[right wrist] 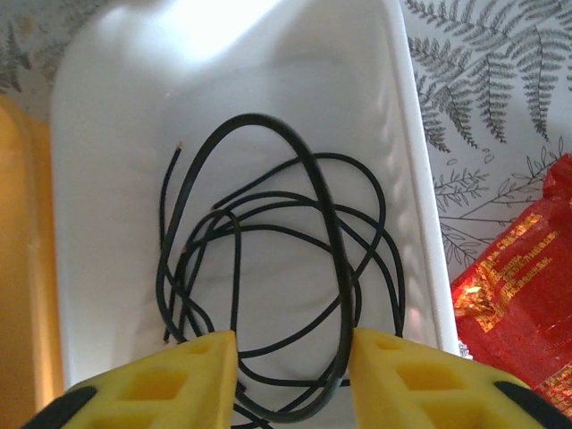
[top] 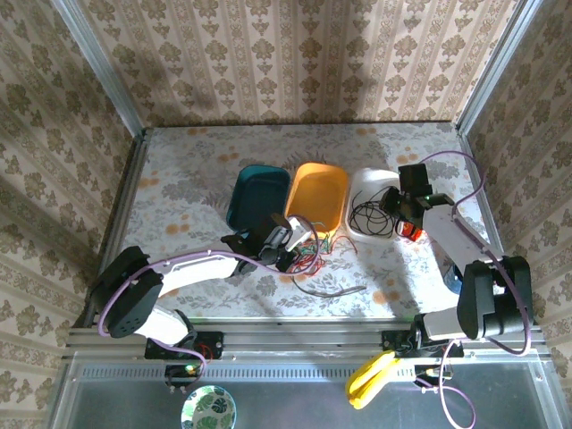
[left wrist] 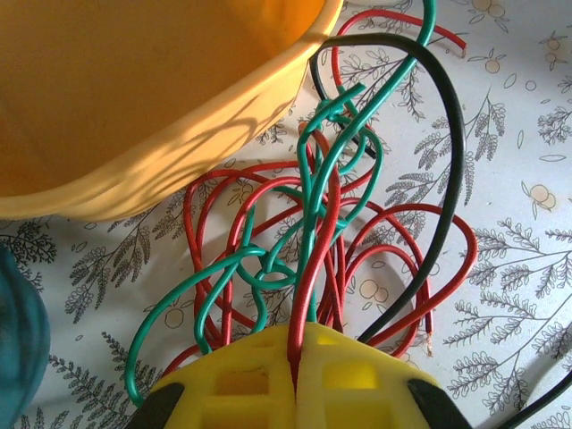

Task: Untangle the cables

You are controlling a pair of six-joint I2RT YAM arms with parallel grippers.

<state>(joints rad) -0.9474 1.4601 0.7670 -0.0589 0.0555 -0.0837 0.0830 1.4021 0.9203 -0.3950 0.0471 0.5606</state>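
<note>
Cables (left wrist: 313,223), thin red, green and black wires, lie knotted on the table (left wrist: 518,295) straight ahead of the left gripper (left wrist: 295,380), which clamps one red strand (left wrist: 308,304); right gripper (right wrist: 290,357) spread above white plastic tray (right wrist: 89,179).

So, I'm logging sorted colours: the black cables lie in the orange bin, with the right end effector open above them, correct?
Wrong bin: the right wrist view shows the black cables lying in the white bin, with the right end effector open above them.
</note>
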